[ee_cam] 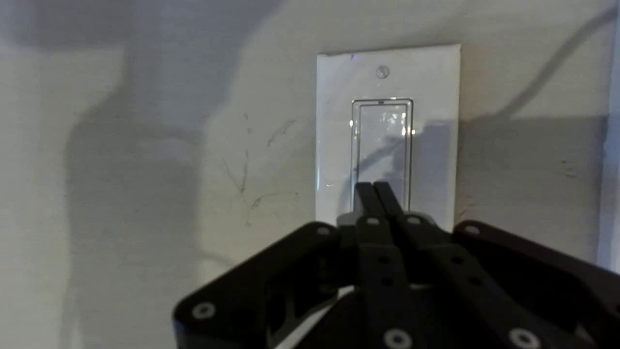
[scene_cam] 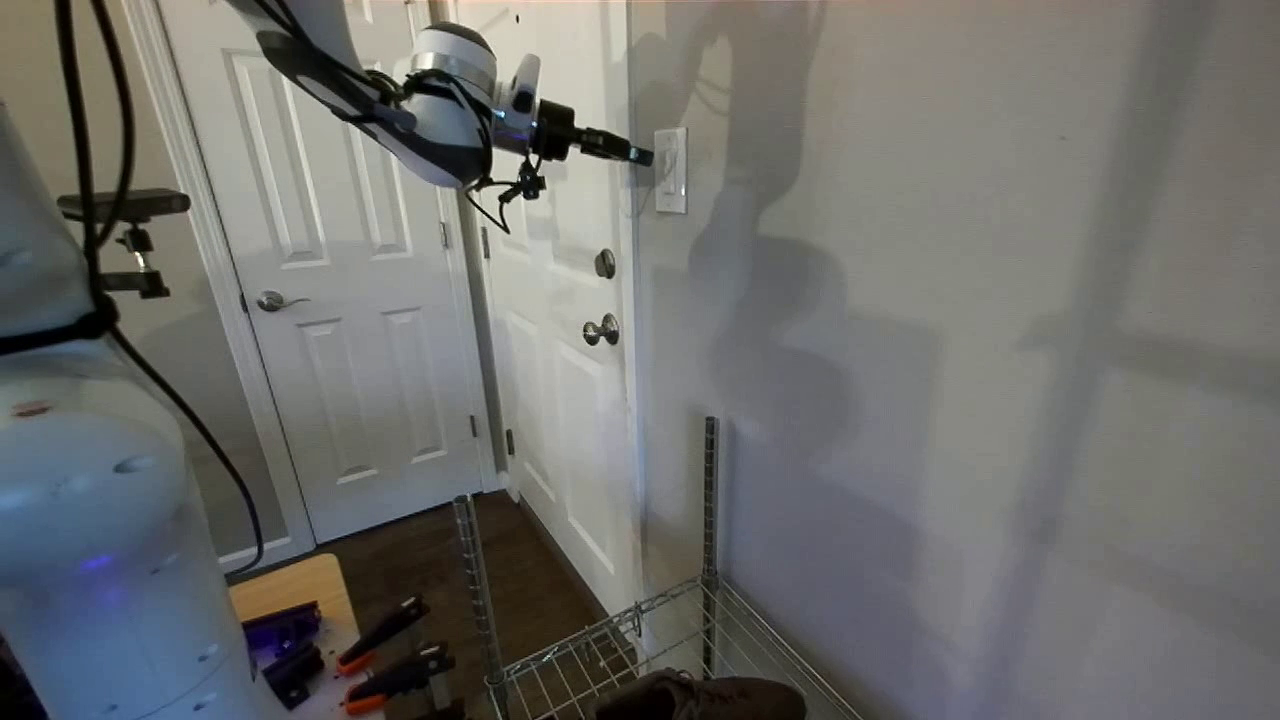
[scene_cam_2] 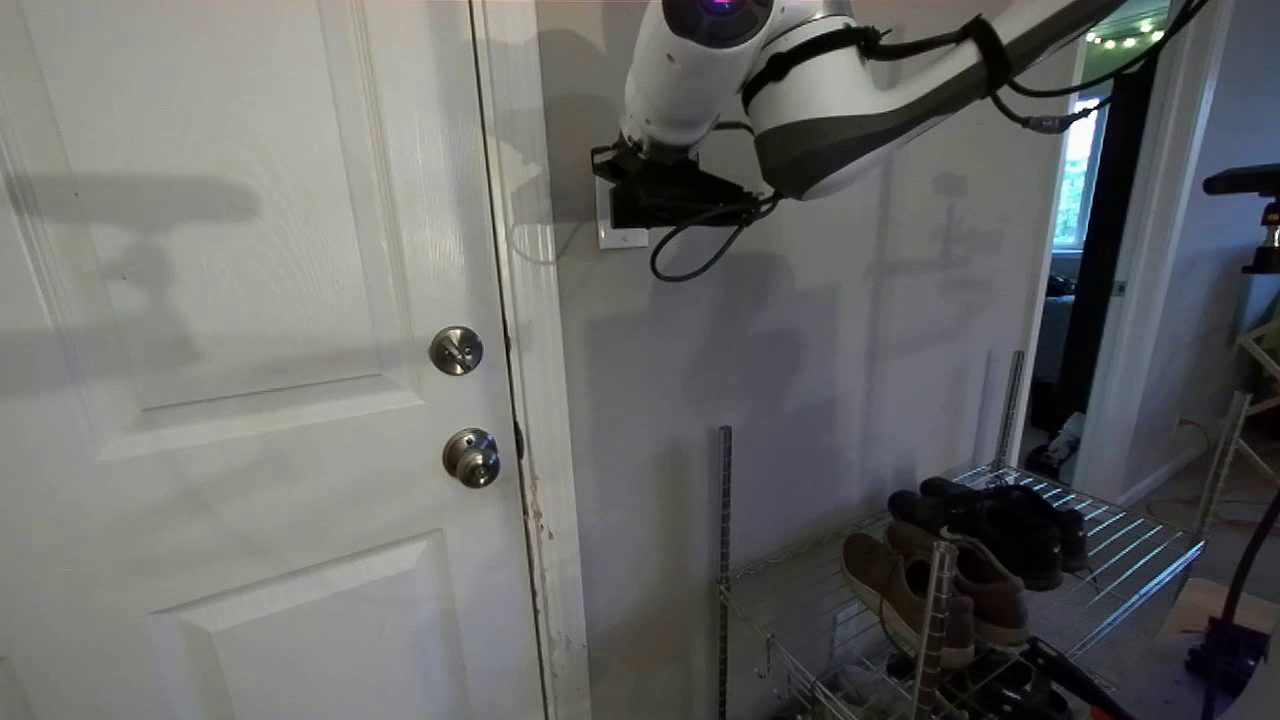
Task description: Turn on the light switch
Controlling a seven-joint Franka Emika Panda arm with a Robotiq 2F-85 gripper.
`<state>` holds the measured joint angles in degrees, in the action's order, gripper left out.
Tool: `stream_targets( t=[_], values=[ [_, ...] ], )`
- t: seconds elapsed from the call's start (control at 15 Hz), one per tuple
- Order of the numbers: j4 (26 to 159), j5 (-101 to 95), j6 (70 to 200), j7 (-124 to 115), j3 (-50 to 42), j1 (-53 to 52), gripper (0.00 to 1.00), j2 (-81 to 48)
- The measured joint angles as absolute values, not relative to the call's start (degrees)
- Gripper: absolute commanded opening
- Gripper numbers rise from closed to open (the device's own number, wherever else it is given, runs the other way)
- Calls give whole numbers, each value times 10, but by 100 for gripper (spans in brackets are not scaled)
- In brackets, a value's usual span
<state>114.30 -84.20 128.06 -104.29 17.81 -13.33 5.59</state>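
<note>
The light switch (scene_cam: 677, 190) is a white upright wall plate with a long rectangular paddle, just beside the door frame. In the wrist view the switch (ee_cam: 387, 82) fills the middle; the door trim at the right edge suggests this picture stands upside down. My gripper (scene_cam: 645, 156) points at the upper half of the plate. In the wrist view the shut, empty fingertips (ee_cam: 374, 186) lie over the paddle and hide the plate's lower picture part. Contact with the paddle cannot be told. In an exterior view only the plate's lower part (scene_cam_2: 622, 238) shows below the dark gripper.
The white door (scene_cam_2: 260, 500) with a round knob (scene_cam_2: 471, 458) and deadbolt (scene_cam_2: 456, 351) stands beside the switch. A wire shelf (scene_cam_2: 1130, 570) with several shoes (scene_cam_2: 905, 590) stands below along the wall (scene_cam: 950, 300). A cable (scene_cam_2: 690, 275) loops below the wrist.
</note>
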Motion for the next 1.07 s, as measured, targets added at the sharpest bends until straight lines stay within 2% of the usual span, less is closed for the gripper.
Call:
stream_targets(
  t=[1.07],
  values=[
    [1103,-852,1277,-1043,163,-136,4,18]
  ],
)
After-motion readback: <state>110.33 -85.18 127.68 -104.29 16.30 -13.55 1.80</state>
